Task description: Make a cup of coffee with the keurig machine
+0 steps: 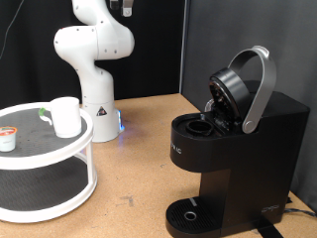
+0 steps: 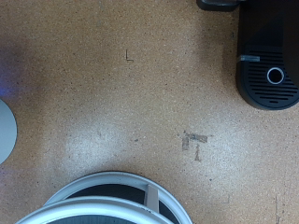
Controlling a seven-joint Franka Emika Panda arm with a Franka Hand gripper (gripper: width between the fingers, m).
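The plain white cylindrical ceramic-looking cup (image 1: 65,116) stands upright on the upper tier of the white round two-tier stand (image 1: 59,154), at the exterior view's left. A small white pod with an orange-red foil top (image 1: 8,138) rests on the same tier, apart from the cup. The large black boxy keurig machine (image 1: 238,149) stands at the exterior view's right, well apart from the stand, with its silver-grey arched lid handle (image 1: 260,84) raised and the brew chamber exposed. The round drip tray (image 2: 275,76) carries no cup.

Only the gripper's fingertips are seen at the exterior view's top edge, beside the white arm, so the state of the jaws cannot be told.

The cup is judged rigid, light, smooth-glazed, and breakable if dropped. A hold across the rim wall is judged suitable; its handle shows on its left side in the exterior view. The machine is judged heavy and stable.

A marking shows on the machine's front, too small to be read. No other writing can be read.
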